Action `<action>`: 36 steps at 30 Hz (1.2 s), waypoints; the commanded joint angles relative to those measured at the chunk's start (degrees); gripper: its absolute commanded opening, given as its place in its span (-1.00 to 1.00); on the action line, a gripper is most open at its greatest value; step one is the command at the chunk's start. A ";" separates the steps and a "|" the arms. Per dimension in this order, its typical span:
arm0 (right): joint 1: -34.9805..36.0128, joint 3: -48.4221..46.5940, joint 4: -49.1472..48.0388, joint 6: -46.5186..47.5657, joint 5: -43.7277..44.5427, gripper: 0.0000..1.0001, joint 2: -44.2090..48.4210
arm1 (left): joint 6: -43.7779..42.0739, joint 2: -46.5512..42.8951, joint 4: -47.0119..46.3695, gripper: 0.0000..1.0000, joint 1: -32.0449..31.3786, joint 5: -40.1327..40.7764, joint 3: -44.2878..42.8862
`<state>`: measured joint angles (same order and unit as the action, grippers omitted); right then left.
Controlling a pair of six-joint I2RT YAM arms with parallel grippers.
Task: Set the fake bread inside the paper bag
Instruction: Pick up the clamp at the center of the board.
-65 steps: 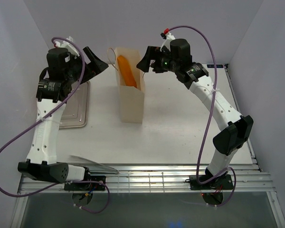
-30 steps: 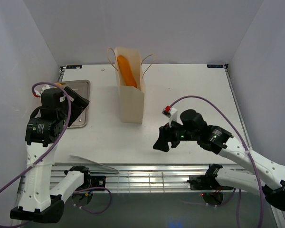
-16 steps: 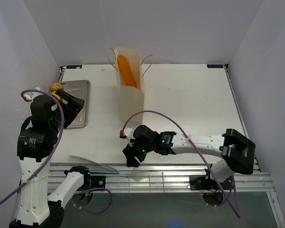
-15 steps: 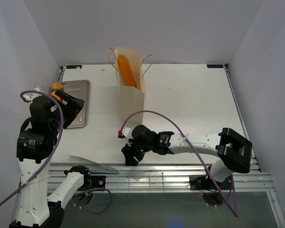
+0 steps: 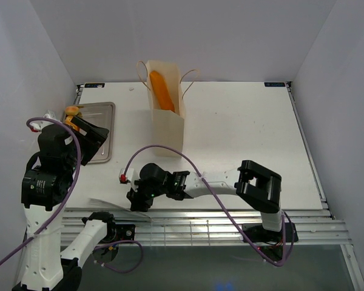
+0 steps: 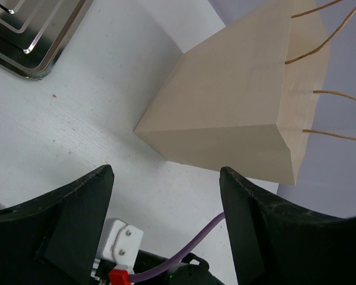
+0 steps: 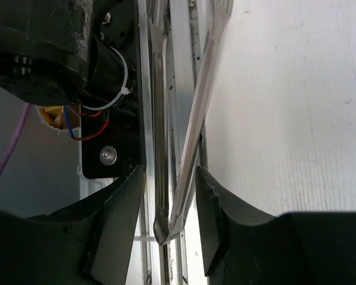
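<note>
The tan paper bag (image 5: 168, 130) stands upright at mid-table with a long golden-orange fake bread loaf (image 5: 161, 91) inside, visible through its open top. A small yellow piece of bread (image 5: 71, 111) peeks out at the tray's far left corner. My left gripper (image 5: 93, 136) hangs open and empty above the tray, and in the left wrist view (image 6: 166, 228) it faces the bag (image 6: 237, 119). My right gripper (image 7: 166, 222) is low at the table's near edge (image 5: 135, 199). Its jaws straddle the hinge end of the thin metal tongs (image 7: 190, 130), with small gaps on both sides.
A flat silver tray (image 5: 104, 109) lies at the left, its corner (image 6: 29, 41) also in the left wrist view. The tongs (image 5: 116, 207) lie along the near edge beside the slatted metal rail (image 5: 218, 227) and the left arm's base (image 7: 107, 89).
My right arm has swept left along the near edge to the tongs, and its jaws have narrowed around them. The left arm has moved away from the bag to above the tray.
</note>
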<state>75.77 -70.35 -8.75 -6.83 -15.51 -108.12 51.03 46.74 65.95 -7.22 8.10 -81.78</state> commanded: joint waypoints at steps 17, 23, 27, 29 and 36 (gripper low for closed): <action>2.89 -11.21 -0.13 5.42 2.05 -0.26 -14.93 | -3.56 -0.60 -1.09 0.65 0.19 0.51 0.39; 3.16 -10.95 -0.12 6.48 4.69 -0.37 -15.81 | -4.00 -0.86 -1.35 0.66 0.19 0.78 0.57; 3.51 -10.69 -0.04 8.67 7.42 -0.49 -15.81 | -4.00 -0.86 -1.53 0.66 0.19 0.52 0.83; 3.51 -10.43 -0.12 9.03 8.47 -0.54 -15.81 | -3.92 -0.95 -1.70 0.66 0.28 0.52 1.09; 3.60 -8.85 -0.74 9.91 11.54 -0.84 -14.15 | -3.48 -1.04 -2.14 0.66 0.19 -0.36 1.53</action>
<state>79.40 -79.37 -8.25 1.13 -7.68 -123.28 47.83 46.22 64.82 -7.22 8.12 -80.31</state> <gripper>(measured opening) 0.095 0.830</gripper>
